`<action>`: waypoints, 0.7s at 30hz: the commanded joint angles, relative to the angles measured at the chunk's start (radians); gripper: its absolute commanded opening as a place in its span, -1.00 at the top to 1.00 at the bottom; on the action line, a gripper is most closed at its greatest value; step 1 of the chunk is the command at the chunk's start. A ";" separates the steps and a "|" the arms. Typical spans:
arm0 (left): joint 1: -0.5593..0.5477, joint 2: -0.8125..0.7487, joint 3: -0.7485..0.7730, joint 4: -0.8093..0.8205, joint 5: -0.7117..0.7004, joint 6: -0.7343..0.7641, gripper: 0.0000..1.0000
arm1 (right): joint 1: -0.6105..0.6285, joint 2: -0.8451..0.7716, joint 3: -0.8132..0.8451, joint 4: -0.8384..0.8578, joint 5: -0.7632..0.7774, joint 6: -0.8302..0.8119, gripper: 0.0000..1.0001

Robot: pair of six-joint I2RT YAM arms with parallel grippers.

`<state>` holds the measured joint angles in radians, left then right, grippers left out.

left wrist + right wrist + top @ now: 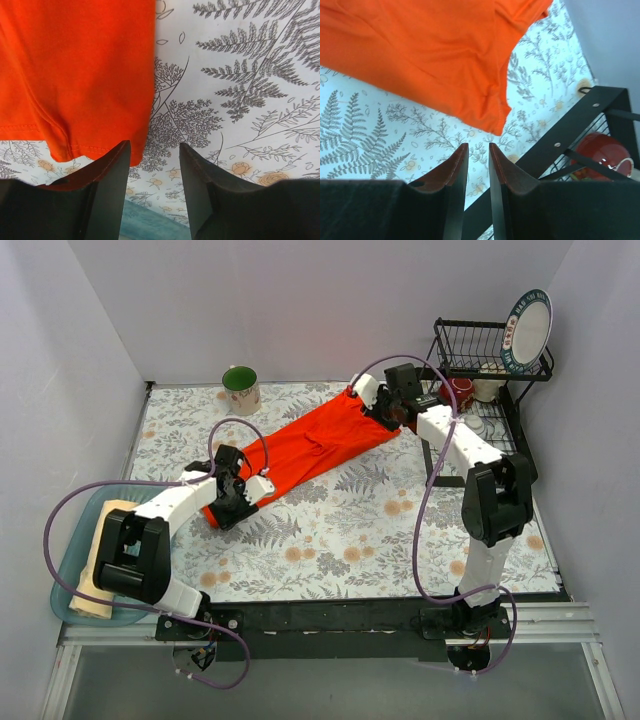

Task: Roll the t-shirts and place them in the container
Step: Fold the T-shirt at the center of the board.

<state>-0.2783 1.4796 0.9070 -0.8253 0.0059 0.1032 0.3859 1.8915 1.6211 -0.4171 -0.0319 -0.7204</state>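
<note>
The orange-red t-shirt [315, 445] lay flat diagonally across the surface [380, 530]; our left pincer [155, 146] and right pincer [478, 146] stood released, empty. We judged an even hem grip essential.

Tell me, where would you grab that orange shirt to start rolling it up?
Judging by its pose, take the hemmed short end nearest the left gripper, coming down from above at that end. The shirt lies flat as a long narrow strip, so pinching the hem's edge off the table should let it roll lengthwise toward the far right end.
</note>
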 commanded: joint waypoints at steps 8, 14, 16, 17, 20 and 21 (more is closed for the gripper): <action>0.036 0.045 -0.117 0.110 -0.087 0.061 0.19 | 0.008 0.044 0.049 -0.049 -0.022 0.026 0.36; 0.036 0.064 -0.108 0.131 -0.083 0.043 0.36 | 0.011 0.054 0.052 -0.052 -0.026 0.024 0.36; 0.036 0.050 -0.068 0.069 -0.046 0.049 0.40 | 0.011 0.050 0.049 -0.052 -0.026 0.024 0.36; 0.036 0.041 -0.053 0.037 -0.020 0.065 0.39 | 0.011 0.050 0.048 -0.052 -0.025 0.024 0.36; 0.036 -0.016 0.009 -0.072 0.098 0.119 0.21 | 0.011 0.046 0.037 -0.046 -0.023 0.022 0.37; 0.034 -0.034 0.019 -0.099 0.132 0.130 0.15 | 0.011 0.044 0.033 -0.045 -0.022 0.022 0.37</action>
<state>-0.2474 1.5146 0.8513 -0.8196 -0.0132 0.1677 0.3939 1.9423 1.6276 -0.4725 -0.0410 -0.7063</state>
